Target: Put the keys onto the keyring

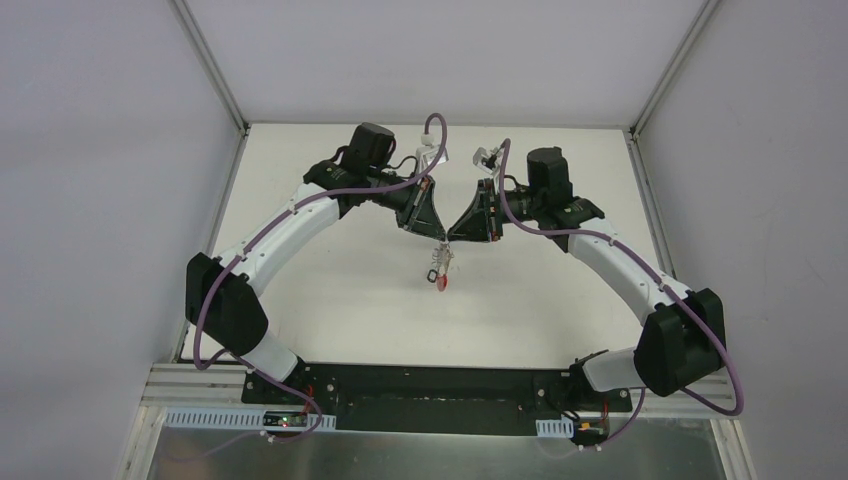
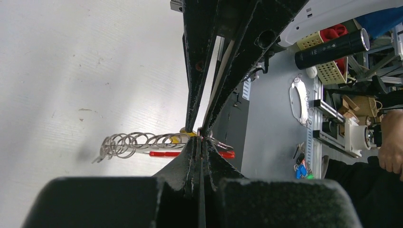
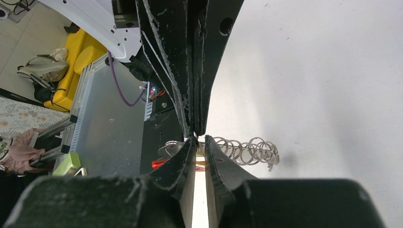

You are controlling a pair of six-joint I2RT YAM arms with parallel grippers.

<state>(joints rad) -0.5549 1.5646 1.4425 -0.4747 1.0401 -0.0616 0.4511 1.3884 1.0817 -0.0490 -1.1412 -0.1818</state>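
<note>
Two arms are counted, the left arm (image 1: 285, 220) and the right arm (image 1: 615, 255), with two grippers, the left gripper (image 2: 199, 141) and the right gripper (image 3: 200, 138). One keyring (image 2: 164, 153) is seen, one string of silver loops (image 2: 128, 144), uncounted, and one yellow key (image 2: 177, 139).

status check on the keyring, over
left hand shut on keyring, which dangles below the tips. right hand tip to tip with left, slightly open. nothing in the way.
</note>
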